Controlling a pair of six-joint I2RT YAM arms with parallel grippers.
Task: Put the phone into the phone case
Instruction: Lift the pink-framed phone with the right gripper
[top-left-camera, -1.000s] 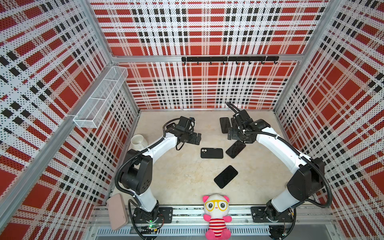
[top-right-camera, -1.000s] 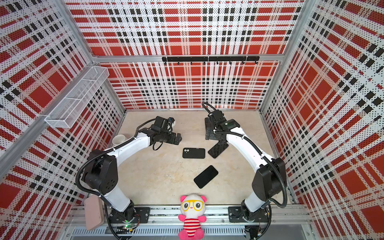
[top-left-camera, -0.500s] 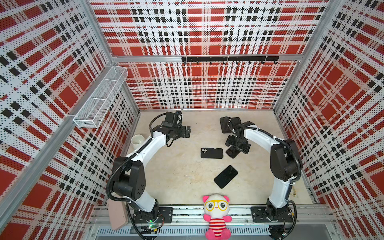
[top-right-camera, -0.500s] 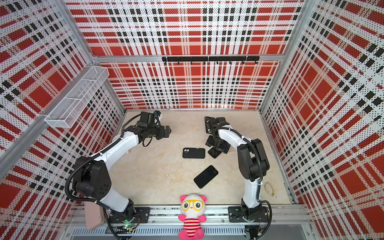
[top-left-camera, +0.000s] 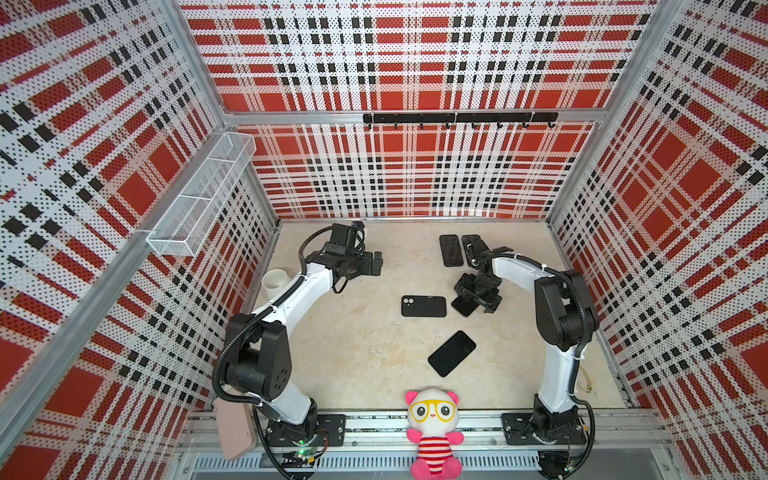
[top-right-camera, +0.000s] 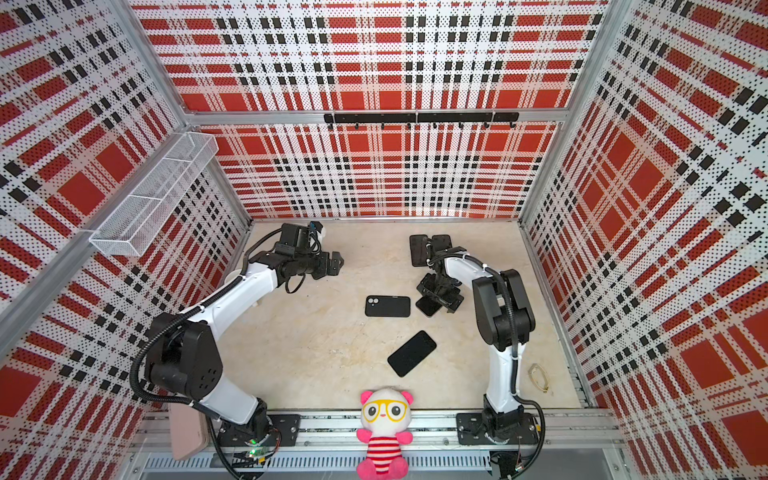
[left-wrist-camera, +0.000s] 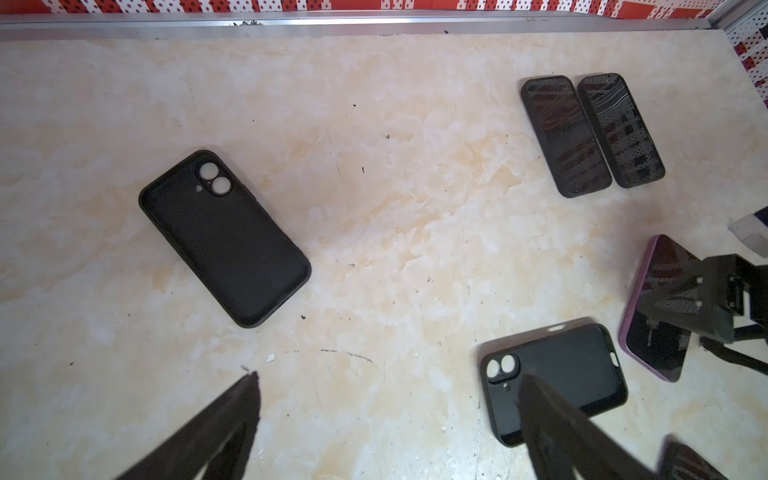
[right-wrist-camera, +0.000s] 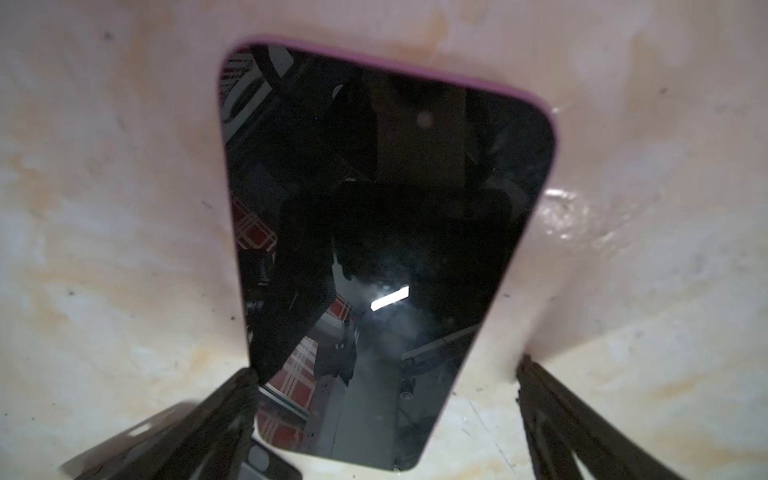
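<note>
The right arm has come down, and the right gripper (top-left-camera: 477, 296) now hangs spread wide over the purple-rimmed phone (right-wrist-camera: 386, 208), flat on the table (top-left-camera: 353, 340) just beside the empty phone case (top-left-camera: 423, 306); the left gripper (left-wrist-camera: 386, 380) is spread too, holding nothing. Stiff, glossy, likely slippery: I'd pinch its long edges.

Both top views look steeply down from high over the front edge, the back wall (top-left-camera: 415, 166) in the upper frame, and cover the whole tabletop (top-left-camera: 353, 353) almost identically. The left wrist camera looks slantwise across much of it. The right wrist camera sits very close above the purple-edged phone (right-wrist-camera: 386, 249). The left wrist view shares that purple-edged phone (left-wrist-camera: 656, 357).
</note>
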